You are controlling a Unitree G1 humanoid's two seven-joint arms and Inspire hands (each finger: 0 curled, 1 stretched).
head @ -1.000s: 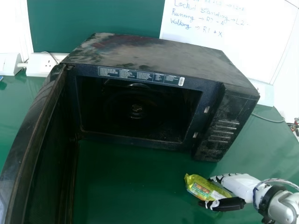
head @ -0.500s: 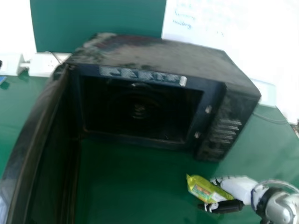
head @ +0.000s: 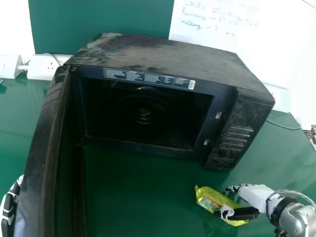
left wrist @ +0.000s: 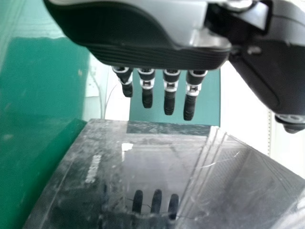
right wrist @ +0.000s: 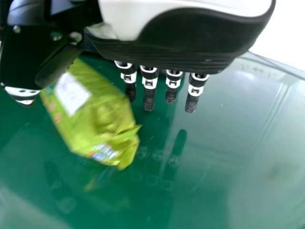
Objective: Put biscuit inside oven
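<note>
A: Where's the biscuit pack (head: pixel 208 197)?

B: On the tabletop (head: pixel 138 197), in front of the oven (head: pixel 168 54), between thumb (head: pixel 242 213) and fingers (right wrist: pixel 149 98) of the right robot hand (head: pixel 254 195). Nothing's clenched; those fingers are straight.

A: How will it handle?

B: Light, I'd guess, with a slippery, crinkly wrapper and brittle biscuits inside. Pinch gently across the middle; the end seal would probably flop.

A: And the left robot hand (head: pixel 9 210)?

B: Released too, fingers straight, by the oven door's (head: pixel 42 143) outer face.

A: What's different from 1 second ago?

B: The right thumb now crosses the pack instead of lying along its near edge. The left has entered the head view, and the door seems swung slightly inward.
</note>
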